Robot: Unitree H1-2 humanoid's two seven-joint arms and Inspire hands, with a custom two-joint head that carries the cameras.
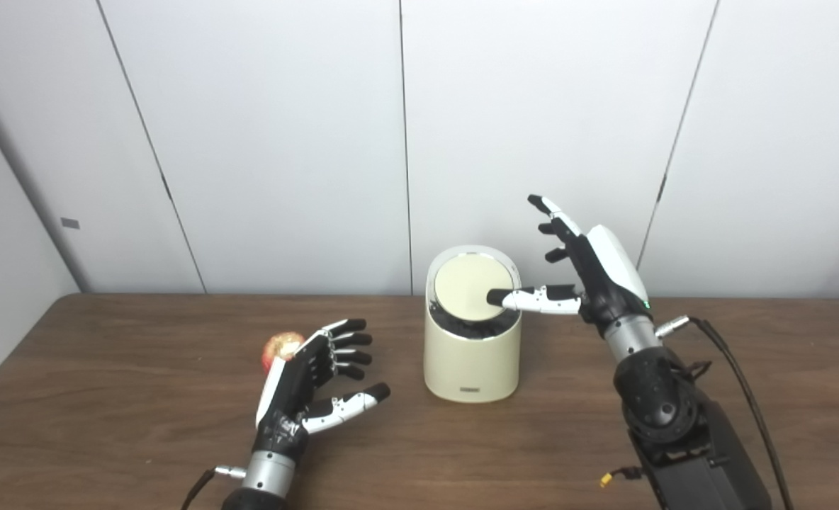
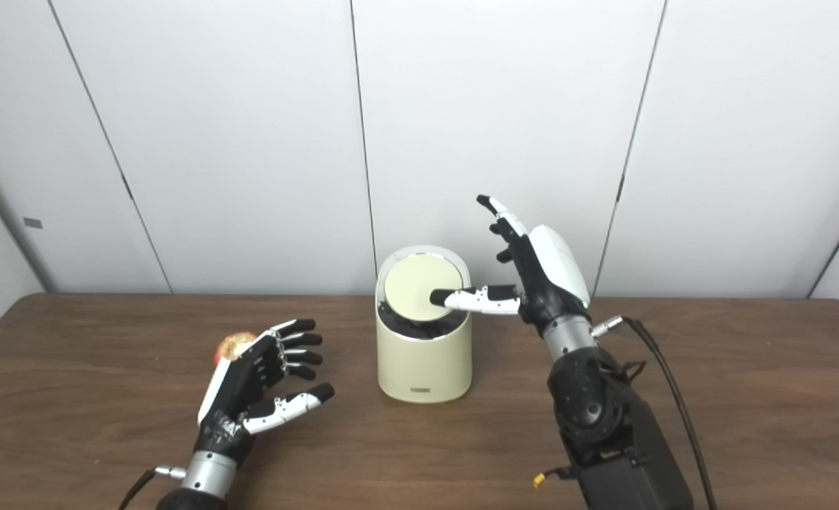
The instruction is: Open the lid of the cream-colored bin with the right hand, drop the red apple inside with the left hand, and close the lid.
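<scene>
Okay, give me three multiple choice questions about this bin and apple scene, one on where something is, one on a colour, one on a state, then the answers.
1. Where is the round red apple?
A. inside the bin
B. on the brown wooden table, behind the left hand
C. in the right hand

2. What colour is the cylindrical bin?
A. cream
B. blue
C. black

3. What is the left hand doing?
A. gripping the apple
B. pressing the lid
C. open, holding nothing

Answers:
1 B, the apple shows just past the left hand's fingers.
2 A, its wall is cream.
3 C, its fingers are spread; the right hand has a digit over the round tilted lid.
</scene>
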